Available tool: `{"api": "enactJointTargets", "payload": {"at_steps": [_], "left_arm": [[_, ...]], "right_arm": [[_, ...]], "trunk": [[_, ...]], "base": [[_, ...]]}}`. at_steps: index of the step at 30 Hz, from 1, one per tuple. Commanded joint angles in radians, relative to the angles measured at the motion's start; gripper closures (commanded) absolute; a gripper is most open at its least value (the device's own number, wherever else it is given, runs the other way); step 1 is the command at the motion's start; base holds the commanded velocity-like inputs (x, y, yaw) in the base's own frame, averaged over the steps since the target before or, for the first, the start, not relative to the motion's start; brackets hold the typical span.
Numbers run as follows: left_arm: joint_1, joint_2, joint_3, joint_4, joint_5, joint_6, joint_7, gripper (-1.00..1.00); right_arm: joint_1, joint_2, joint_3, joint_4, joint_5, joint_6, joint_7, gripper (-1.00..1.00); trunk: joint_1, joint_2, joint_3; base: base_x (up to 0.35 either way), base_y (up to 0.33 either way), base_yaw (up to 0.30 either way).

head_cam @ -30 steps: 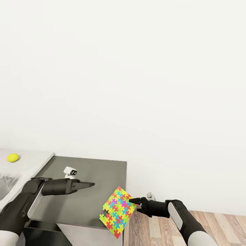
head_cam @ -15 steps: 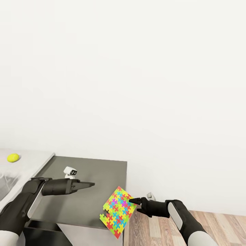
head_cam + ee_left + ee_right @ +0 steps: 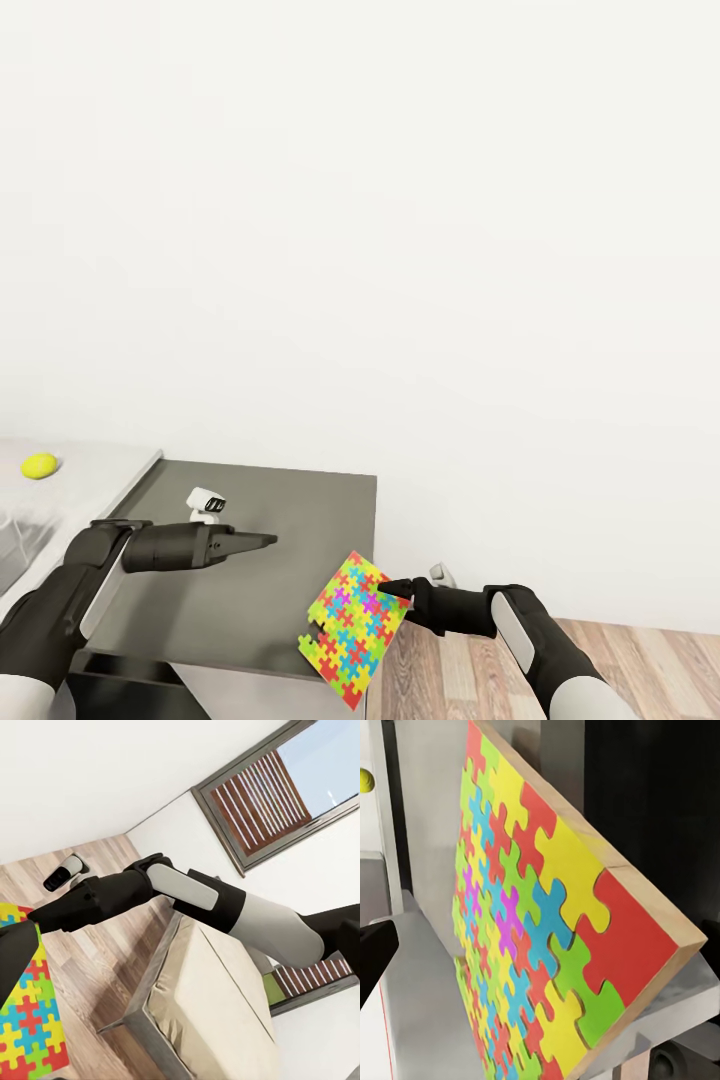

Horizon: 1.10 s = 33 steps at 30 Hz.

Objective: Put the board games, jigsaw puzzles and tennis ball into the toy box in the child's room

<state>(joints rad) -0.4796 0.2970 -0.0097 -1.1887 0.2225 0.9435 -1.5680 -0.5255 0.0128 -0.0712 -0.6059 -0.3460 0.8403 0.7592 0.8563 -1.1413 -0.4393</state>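
The right pincer (image 3: 392, 586) pinches just one edge of the jigsaw puzzle (image 3: 355, 628), tilted up over the corner of the dark surface (image 3: 250, 590) — a thin grip like that could let it twist or drop to the floor. Right arm reaches in low from the side; the left pincer (image 3: 262, 541) points level across the surface, clenched on nothing — the tennis ball (image 3: 40, 465) sits well apart.

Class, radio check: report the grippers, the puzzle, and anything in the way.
Right gripper shut on multicoloured jigsaw puzzle board, tilted at dark grey table's edge. Left gripper shut, empty, over table. Yellow tennis ball far left.
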Motion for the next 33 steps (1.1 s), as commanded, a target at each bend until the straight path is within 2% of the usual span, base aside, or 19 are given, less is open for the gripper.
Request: {"api": "enactJointTargets", "payload": {"at_steps": [1, 2, 3, 33], "left_arm": [[-0.001, 0.001, -0.001, 0.0, 0.001, 0.011, -0.003, -1.0], [-0.001, 0.001, -0.001, 0.0, 0.001, 0.011, -0.003, -1.0], [-0.001, 0.001, -0.001, 0.0, 0.001, 0.011, -0.003, -1.0], [-0.001, 0.002, 0.002, 0.0, 0.0, 0.011, -0.003, -1.0]], "right_arm": [[-0.001, 0.001, -0.005, 0.0, 0.003, 0.004, 0.003, -1.0], [-0.001, 0.001, -0.005, 0.0, 0.003, 0.004, 0.003, -1.0], [-0.001, 0.001, -0.005, 0.0, 0.003, 0.004, 0.003, 1.0], [-0.001, -0.001, -0.017, -0.008, -0.009, 0.0, 0.005, 1.0]], "trunk": [[0.0, -0.001, -0.001], [0.0, -0.001, -0.001], [0.0, -0.001, -0.001], [-0.115, 0.209, 0.093]], "base": [[0.004, 0.004, 0.0], [0.003, 0.003, 0.0], [0.003, 0.003, 0.0], [0.0, 0.0, 0.0]]}}
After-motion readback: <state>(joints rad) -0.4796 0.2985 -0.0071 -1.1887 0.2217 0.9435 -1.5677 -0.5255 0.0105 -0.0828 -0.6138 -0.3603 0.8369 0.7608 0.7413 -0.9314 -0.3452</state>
